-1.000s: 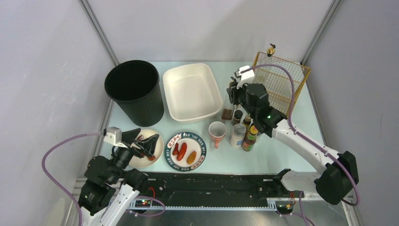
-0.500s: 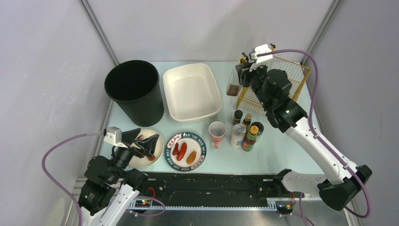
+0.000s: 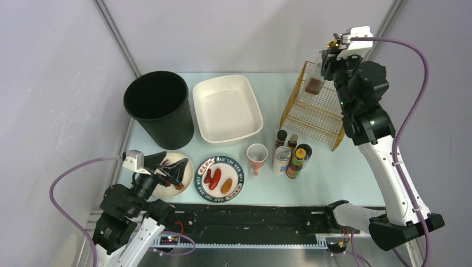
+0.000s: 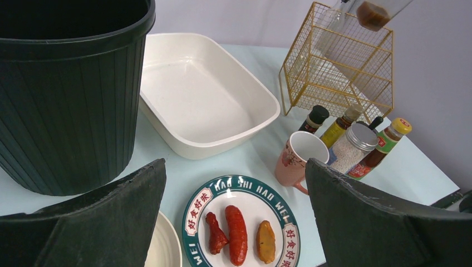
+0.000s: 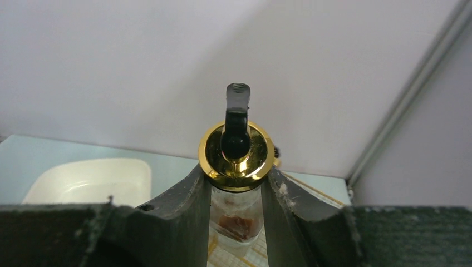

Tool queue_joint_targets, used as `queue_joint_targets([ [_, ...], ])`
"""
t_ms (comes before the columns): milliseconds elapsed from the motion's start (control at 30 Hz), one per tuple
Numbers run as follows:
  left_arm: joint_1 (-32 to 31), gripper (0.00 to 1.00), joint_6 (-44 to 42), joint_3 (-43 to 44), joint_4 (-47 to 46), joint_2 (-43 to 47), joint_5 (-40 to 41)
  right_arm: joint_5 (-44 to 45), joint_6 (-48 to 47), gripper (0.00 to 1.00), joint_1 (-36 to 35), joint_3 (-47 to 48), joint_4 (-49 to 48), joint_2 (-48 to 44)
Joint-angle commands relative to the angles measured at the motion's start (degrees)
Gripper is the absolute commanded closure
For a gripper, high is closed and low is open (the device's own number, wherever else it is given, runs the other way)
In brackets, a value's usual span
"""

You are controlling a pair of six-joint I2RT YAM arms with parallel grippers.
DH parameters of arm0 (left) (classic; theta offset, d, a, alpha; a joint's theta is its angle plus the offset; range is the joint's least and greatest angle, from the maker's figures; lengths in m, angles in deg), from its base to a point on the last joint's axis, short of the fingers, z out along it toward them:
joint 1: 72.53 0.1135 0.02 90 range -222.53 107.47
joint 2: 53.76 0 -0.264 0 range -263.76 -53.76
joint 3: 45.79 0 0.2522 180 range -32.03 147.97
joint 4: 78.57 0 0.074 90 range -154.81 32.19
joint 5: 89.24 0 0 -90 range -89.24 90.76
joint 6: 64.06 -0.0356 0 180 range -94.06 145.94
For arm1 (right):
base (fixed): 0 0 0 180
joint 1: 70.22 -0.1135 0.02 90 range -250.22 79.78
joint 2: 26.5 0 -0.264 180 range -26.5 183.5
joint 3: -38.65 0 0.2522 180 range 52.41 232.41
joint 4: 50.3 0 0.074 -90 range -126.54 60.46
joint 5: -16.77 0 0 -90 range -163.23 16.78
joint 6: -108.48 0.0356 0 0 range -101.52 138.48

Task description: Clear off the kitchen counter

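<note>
The pale mint-green kitchen counter (image 3: 334,167) carries dishes and bottles. My right gripper (image 3: 327,60) is shut on a glass bottle (image 3: 314,83) with a gold cap and brown liquid. It holds the bottle high over the gold wire basket (image 3: 317,114). In the right wrist view the fingers (image 5: 189,206) clamp the bottle's neck just under the cap (image 5: 236,153). My left gripper (image 3: 172,169) is open and empty, well above the near-left plates; in the left wrist view the gripper (image 4: 235,164) frames the sausage plate (image 4: 245,184).
A black bin (image 3: 160,108) and a white tub (image 3: 227,108) stand at the back. A patterned plate (image 3: 220,160) with sausages, a white plate (image 3: 161,192), a pink mug (image 3: 256,156) and several condiment bottles (image 3: 289,153) sit near the front.
My right arm has lifted the gold-capped bottle from beside the condiment group, up and back to the right, to above the wire basket. The left arm has not moved.
</note>
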Motion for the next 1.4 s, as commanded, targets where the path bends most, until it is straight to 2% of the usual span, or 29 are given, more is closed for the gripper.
queue_joint_targets([
  [0,0.0,0.02,-1.3,-0.3,-1.7,0.1,0.3,-1.7,0.6,1.0,6.1,3.9,-4.2,-0.3],
  [200,0.0,0.02,-1.4,-0.4,-1.8,0.1,0.8,-5.4,5.1,1.0,16.9,3.6,-5.2,1.1],
  [467,0.0,0.02,-1.4,-0.4,-1.8,0.1,0.5,-10.0,8.7,1.0,25.3,3.6,-8.5,4.7],
  [867,0.0,0.02,-1.5,-0.4,-1.7,0.1,0.3,-13.9,6.4,1.0,27.3,7.5,-15.3,12.3],
  [1367,0.0,0.02,-1.6,-0.5,-1.8,0.0,0.2,-20.1,2.3,1.0,28.0,12.7,-16.8,19.8],
])
